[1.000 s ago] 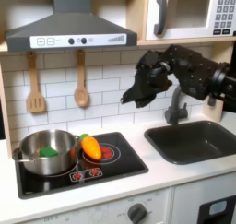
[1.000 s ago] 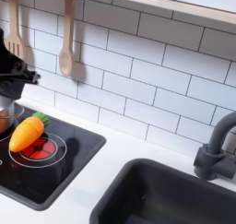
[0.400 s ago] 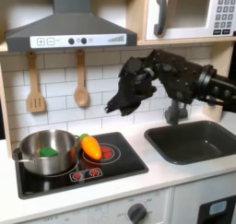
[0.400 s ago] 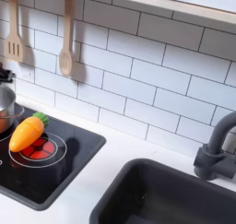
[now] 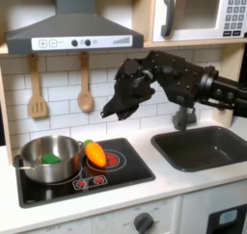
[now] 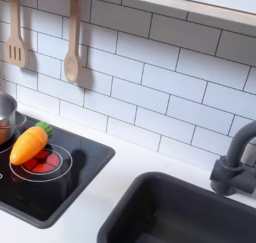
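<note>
One carrot [image 5: 95,153], one pot [image 5: 48,158], two hanging utensils; gripper [image 5: 114,110] above, jaws' state unclear.

Air above black stovetop [image 5: 130,172] open; orange toy carrot [image 5: 95,153] beside steel pot [image 5: 50,157] crowds its right in first exterior view; white counter strip [image 6: 150,172] before dark sink [image 6: 190,212] bare.

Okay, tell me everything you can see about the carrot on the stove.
The carrot is a toy, smooth and plastic-looking, with an orange body and a small green top. It lies on its side on the black cooktop, tilted, its green end near the silver pot and its tip over the red burner ring. The gripper hangs above it to the first exterior view's right, not touching it.
</note>
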`<control>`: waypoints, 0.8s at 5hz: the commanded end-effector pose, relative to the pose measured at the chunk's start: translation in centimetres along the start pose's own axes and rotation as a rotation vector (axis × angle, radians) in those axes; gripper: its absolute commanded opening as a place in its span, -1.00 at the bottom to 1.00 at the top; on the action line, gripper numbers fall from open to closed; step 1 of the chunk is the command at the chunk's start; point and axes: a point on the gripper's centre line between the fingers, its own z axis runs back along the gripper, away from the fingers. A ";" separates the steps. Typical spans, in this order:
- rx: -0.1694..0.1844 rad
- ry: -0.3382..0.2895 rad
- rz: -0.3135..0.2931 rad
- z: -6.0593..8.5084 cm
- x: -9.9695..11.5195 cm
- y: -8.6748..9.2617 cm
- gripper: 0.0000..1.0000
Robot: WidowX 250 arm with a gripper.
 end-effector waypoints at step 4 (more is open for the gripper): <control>-0.002 -0.042 0.032 0.6 1.4 0.0 1.00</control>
